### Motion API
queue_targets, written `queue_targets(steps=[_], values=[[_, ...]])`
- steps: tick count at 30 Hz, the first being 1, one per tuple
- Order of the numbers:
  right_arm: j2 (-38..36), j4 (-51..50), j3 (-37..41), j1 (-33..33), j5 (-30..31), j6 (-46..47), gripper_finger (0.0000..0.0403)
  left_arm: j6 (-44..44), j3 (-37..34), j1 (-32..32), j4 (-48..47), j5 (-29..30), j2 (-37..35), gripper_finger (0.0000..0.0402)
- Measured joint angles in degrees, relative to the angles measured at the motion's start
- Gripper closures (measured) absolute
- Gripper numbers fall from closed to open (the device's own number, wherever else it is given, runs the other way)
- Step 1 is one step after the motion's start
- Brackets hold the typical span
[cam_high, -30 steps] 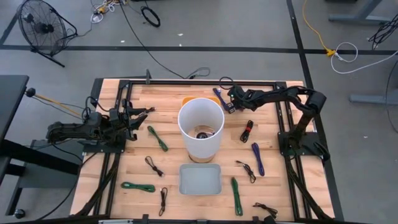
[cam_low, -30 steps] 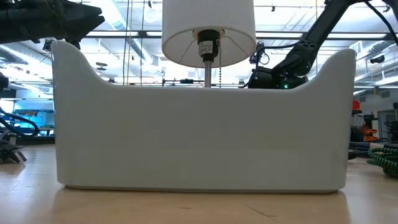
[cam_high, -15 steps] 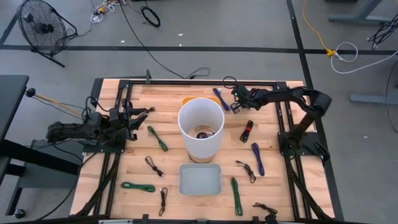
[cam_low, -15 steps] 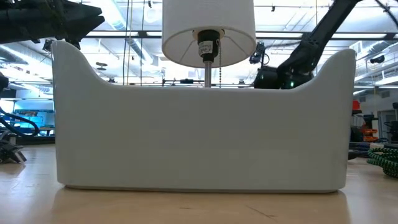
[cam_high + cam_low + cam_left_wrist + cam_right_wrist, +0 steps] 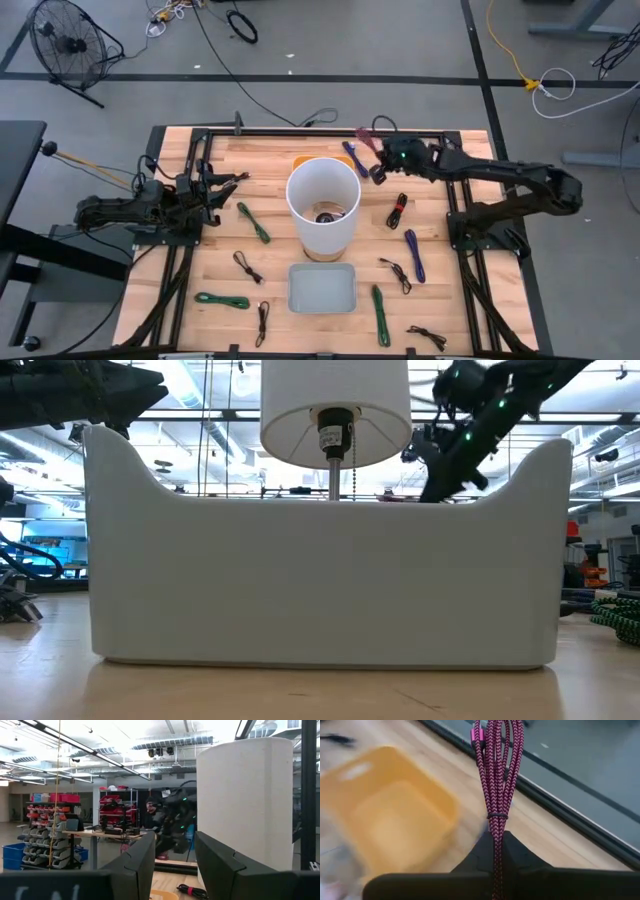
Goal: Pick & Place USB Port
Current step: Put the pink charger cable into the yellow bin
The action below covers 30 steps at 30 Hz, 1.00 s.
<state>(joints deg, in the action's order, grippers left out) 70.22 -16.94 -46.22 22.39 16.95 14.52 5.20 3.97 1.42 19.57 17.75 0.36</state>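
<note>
The right gripper hung above the bench at about one o'clock from the white lampshade, jaws pressed together on a bundled pink cable. The cable ran straight out from between the jaws, its coiled loops standing clear beyond the tips. It was braided in a pink-and-dark chevron weave, cinched by a thin tie just past the jaws, with a pink plug showing near the far end. Beneath it lay an orange bin, just beside the bench's black rail. At nine o'clock, the left gripper waited high over the bench, jaws spread and holding nothing, facing the lampshade.
</note>
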Motion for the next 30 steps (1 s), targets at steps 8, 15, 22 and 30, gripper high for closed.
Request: queue_targets(steps=[8,15,22,30], values=[[2.38,12.07,-0.09,-7.67,-1.58,-4.97,0.0398,0.02,0.00,0.00,0.02,-0.02,0.00,0.0257],[8.90,20.66,-0.09,-8.53,-4.17,-8.26,0.0398,0.04,0.00,0.02,0.02,-0.02,0.00,0.0257],[17.35,21.71,-5.35,-8.32,-5.56,-10.18,0.0398,0.04,0.00,-0.01,0.02,0.01,0.02,0.0257],[26.84,19.73,-12.34,-8.18,-7.52,-12.57,0.0398,0.04,0.00,0.01,0.02,-0.02,0.01,0.0257]])
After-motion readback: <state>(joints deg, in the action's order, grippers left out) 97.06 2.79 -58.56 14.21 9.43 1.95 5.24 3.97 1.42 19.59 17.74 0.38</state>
